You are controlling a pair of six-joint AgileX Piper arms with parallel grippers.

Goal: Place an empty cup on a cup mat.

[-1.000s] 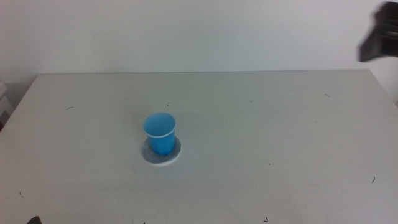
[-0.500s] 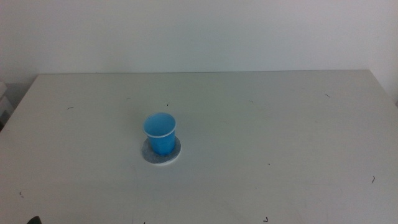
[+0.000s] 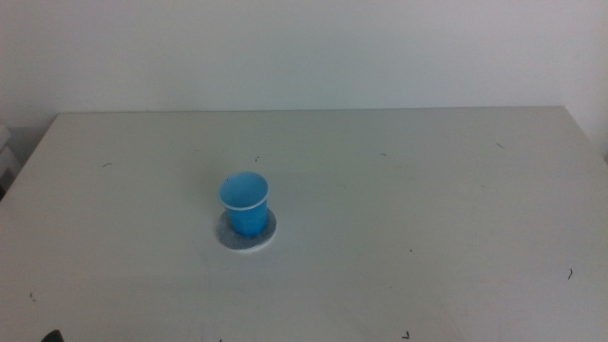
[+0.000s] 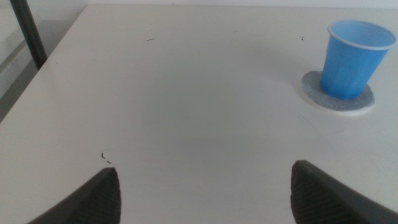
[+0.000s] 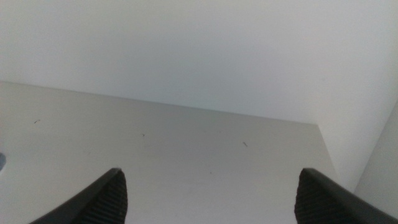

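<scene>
I see the cup [image 3: 245, 204] standing upright on the cup mat [image 3: 247, 235], and the mat lies flat on the table [image 3: 427, 209]. The cup sits in the middle of the mat, so a bit of mat shows all around its base. Both are a little left of the table's middle, about halfway between the front edge and the back edge. A wall [image 3: 304, 52] stands behind the table. My left gripper [image 4: 205, 190] hangs over the table well apart from the cup, with nothing between its jaws. My right gripper [image 5: 208, 193] is off to the right side, far from the cup, facing the wall.
</scene>
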